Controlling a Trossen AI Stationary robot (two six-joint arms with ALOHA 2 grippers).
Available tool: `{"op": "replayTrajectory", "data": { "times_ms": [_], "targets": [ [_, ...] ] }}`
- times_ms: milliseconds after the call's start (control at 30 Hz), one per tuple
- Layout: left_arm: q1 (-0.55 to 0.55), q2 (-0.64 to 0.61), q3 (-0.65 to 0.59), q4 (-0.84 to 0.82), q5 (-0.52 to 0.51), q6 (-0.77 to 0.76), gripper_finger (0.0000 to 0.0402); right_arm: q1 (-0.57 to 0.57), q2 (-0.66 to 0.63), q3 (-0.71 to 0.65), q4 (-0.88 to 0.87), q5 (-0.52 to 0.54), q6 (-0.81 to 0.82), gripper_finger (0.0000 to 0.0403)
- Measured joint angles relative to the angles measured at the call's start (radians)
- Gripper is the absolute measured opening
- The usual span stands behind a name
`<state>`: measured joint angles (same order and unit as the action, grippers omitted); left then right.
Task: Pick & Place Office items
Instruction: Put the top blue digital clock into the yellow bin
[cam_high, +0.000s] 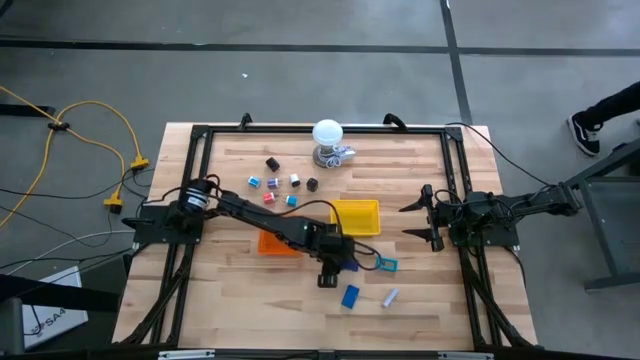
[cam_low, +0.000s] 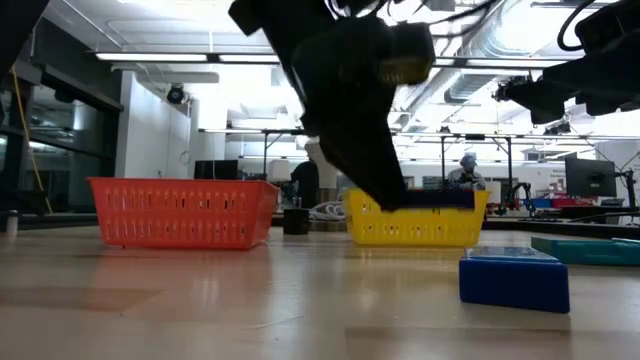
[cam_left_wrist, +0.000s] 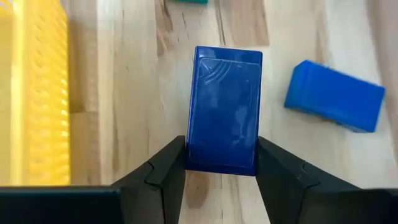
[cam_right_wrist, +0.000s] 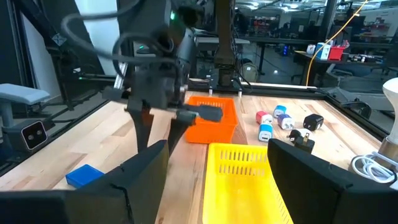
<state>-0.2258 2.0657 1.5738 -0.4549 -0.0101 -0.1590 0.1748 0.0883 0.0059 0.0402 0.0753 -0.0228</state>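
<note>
Clamping a dark blue rectangular block (cam_left_wrist: 225, 111) between its two dark fingers (cam_left_wrist: 163, 177), the left gripper (cam_left_wrist: 222, 167) hangs over the bare wood of the table (cam_high: 230, 295), in front of the yellow tray (cam_high: 357, 215). In the left wrist view the block stands clear of the wood, its lower end pinched on both sides, with the yellow tray along one edge of the picture. In the high view the left arm reaches from the table's left side across the orange tray (cam_high: 277, 243) to this spot.

A second, brighter blue block (cam_left_wrist: 334, 95) lies tilted on the wood just beside the held one, apart from it; in the low view it rests flat on the table. A teal flat block (cam_high: 386, 264) lies near the yellow tray's right front corner, and a small grey piece (cam_high: 390, 297) sits to the right of the loose blue block.

Toward the far side, a cluster of small bits (cam_high: 281, 187) in black, blue, red and white lies spread on the wood, left of the white ball on its metallic base (cam_high: 329, 141).

The right gripper (cam_high: 420, 222) waits at the table's right side, level with the yellow tray, its fingers spread wide with nothing between them.
</note>
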Motion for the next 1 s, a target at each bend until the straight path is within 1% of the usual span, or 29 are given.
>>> {"op": "replayTrajectory", "data": {
  "times_ms": [200, 467, 600, 700, 867, 1000],
  "targets": [
    [0.037, -0.046, 0.0, -0.044, 0.064, 0.011, 0.0154, 0.0, 0.0, 0.0, 0.0, 0.0, 0.0, 0.0263],
    [0.111, -0.106, 0.001, -0.078, 0.136, 0.107, 0.0155, 0.0, 0.0, 0.0, 0.0, 0.0, 0.0, 0.0263],
    [0.158, -0.13, 0.001, -0.109, 0.14, 0.147, 0.0156, 0.0, 0.0, 0.0, 0.0, 0.0, 0.0, 0.0263],
    [0.197, -0.138, 0.002, -0.13, 0.165, 0.173, 0.0156, 0.0, 0.0, 0.0, 0.0, 0.0, 0.0, 0.0263],
    [0.25, -0.14, 0.002, -0.128, 0.175, 0.211, 0.0157, 0.0, 0.0, 0.0, 0.0, 0.0, 0.0, 0.0263],
    [0.277, -0.138, 0.002, -0.124, 0.133, 0.237, 0.0157, 0.0, 0.0, 0.0, 0.0, 0.0, 0.0, 0.0263]
  ]
}}
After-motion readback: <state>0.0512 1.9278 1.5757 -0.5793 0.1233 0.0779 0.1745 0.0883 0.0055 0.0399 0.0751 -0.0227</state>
